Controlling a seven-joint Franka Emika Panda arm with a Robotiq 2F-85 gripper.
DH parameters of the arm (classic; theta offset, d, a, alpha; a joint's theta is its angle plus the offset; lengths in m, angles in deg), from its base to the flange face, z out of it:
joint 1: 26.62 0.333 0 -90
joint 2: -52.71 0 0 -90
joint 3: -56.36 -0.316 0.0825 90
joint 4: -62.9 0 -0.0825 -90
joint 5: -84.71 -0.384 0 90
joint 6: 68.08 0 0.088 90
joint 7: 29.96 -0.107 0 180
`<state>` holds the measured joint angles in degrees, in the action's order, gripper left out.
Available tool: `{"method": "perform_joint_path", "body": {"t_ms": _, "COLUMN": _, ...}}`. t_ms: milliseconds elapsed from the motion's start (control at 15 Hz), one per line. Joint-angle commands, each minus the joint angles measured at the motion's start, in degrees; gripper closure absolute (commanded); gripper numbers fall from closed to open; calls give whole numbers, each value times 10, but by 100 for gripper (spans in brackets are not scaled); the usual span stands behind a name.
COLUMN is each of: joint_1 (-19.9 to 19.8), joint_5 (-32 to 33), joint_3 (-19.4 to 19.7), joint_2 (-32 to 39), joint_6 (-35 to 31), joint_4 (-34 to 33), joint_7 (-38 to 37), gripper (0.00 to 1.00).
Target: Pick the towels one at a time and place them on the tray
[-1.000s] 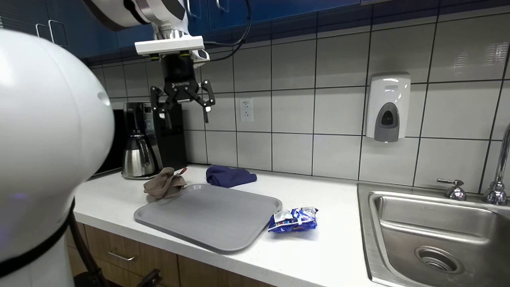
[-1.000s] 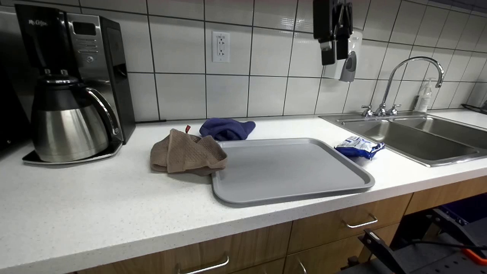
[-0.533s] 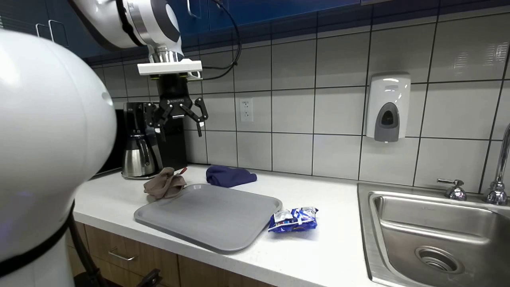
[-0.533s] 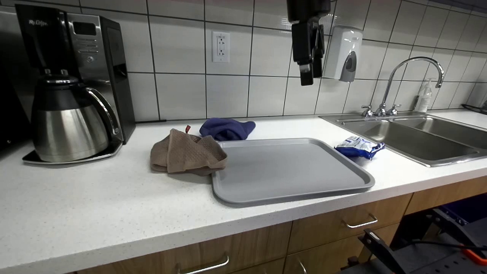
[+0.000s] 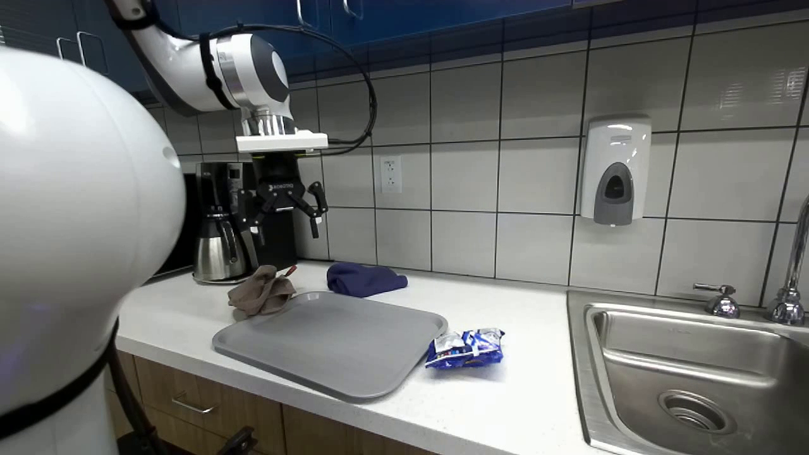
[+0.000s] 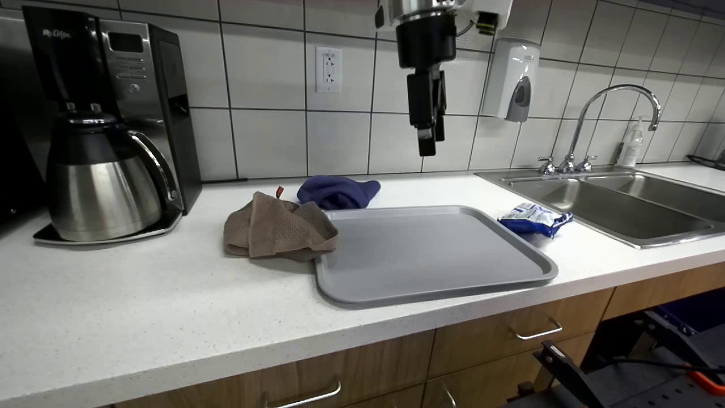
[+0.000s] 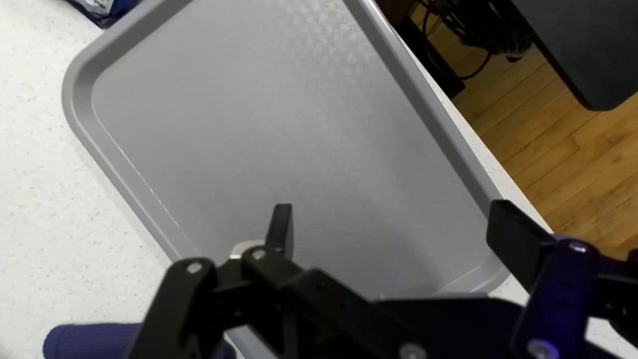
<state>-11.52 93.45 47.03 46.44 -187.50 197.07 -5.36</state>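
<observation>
Gripper (image 5: pixel 287 234) hung above the counter (image 6: pixel 170 317), jaws spread wide, only air between them. Tray (image 6: pixel 430 249) lay flat on the counter. Brown towel (image 6: pixel 277 229) sat bunched at the coffee-maker end of the tray, looked lapped onto the rim; couldn't tell how far. Navy towel (image 6: pixel 337 194) lay behind the tray's back corner, toward the tiled wall (image 5: pixel 468 177); contact with the rim unclear. Blue-and-white packet (image 6: pixel 535 219) was just beside the tray at the sink end, touch also unclear. Coffee maker (image 6: pixel 156 107) stood past the brown towel, steel carafe (image 6: pixel 105 190) in place. Sink (image 5: pixel 689 360) was beyond the packet; soap dispenser (image 5: pixel 616 170) on the wall.

Visibility: white arm link (image 5: pixel 82 221) filled one side of an exterior view, covering part of the counter. One jaw there was dark on dark against the coffee maker. Small red thing (image 6: pixel 279 192) poked up behind the brown towel, couldn't identify it. Wrist view: packet cut off at top, navy towel cut off at bottom and partly behind the gripper linkage, which also covered part of the tray.
</observation>
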Motion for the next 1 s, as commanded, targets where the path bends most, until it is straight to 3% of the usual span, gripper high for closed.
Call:
{"method": "perform_joint_path", "body": {"t_ms": 0, "joint_1": 0, "joint_5": 4, "joint_3": -16, "joint_2": 42, "joint_6": -15, "joint_4": -35, "joint_7": 25, "gripper": 0}}
{"method": "perform_joint_path", "body": {"t_ms": 933, "joint_1": 15, "joint_5": 2, "joint_3": -69, "joint_2": 165, "joint_6": -48, "joint_4": -134, "joint_7": 38, "gripper": 0}}
